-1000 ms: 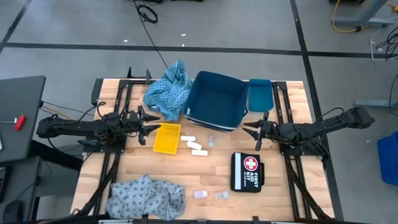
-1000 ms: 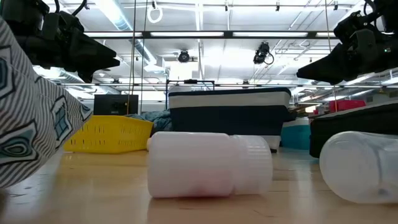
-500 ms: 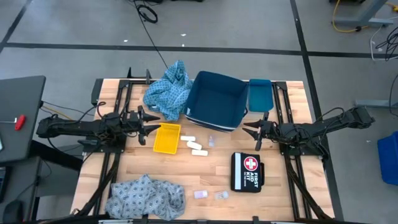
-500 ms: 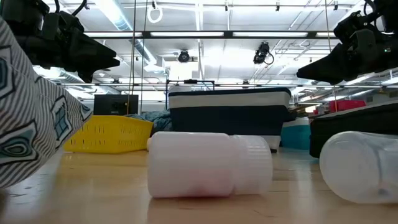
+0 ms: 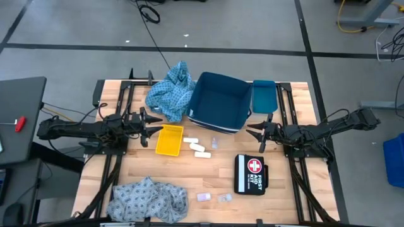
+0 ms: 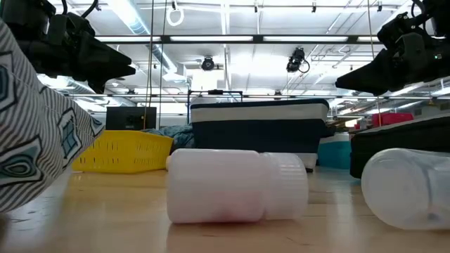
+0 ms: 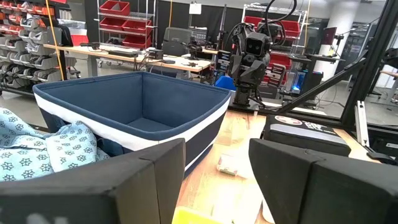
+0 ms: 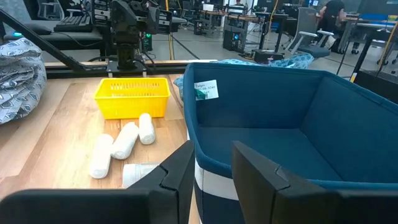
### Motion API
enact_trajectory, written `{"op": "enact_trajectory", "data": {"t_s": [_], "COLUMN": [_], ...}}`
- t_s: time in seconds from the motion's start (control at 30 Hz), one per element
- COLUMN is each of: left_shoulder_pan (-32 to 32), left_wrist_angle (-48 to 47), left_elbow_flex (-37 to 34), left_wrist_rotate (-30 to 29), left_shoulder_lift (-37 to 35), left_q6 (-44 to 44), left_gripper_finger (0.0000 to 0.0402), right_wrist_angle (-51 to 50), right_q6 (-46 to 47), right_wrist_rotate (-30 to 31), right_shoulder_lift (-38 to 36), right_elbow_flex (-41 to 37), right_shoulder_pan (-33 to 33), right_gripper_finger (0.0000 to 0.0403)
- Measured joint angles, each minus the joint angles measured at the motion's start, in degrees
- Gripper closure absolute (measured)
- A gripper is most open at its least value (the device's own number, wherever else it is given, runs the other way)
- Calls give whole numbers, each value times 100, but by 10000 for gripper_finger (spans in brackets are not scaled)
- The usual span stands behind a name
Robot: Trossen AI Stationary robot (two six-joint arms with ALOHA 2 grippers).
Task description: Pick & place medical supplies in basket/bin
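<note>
White rolls (image 5: 197,147) between yellow tray (image 5: 169,139), navy basket (image 5: 219,103)

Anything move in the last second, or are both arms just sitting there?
Nothing visibly changed. The left gripper by the yellow basket and the right gripper by the blue bin are both open and empty; the white rolls lie where they were.

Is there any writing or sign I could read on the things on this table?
"FIRST AID KIT" with a white cross on a red disc: on the black zipped pouch.
Small white tag with a green mark on the dark blue fabric bin's inner wall: print too small to read.
Nothing else is readable.
</note>
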Motion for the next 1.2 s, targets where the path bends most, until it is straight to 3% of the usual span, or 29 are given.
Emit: {"op": "enact_trajectory", "data": {"t_s": [0.77, 1.2], "left_shoulder_pan": [0, -4], "left_wrist_angle": [132, 217], "left_elbow_flex": [2, 2], "left_wrist_rotate": [-135, -150], "left_shoulder_lift": [-4, -1], "left_q6": [-18, -728], "left_gripper_finger": [219, 219], "right_wrist_angle": [0, 7], "right_q6": [0, 9], "right_wrist_rotate": [0, -13], "right_shoulder_lift": [0, 0], "right_elbow_flex": [0, 0], "right_shoulder_pan": [-1, 0], "right_gripper_finger": [293, 293]}}
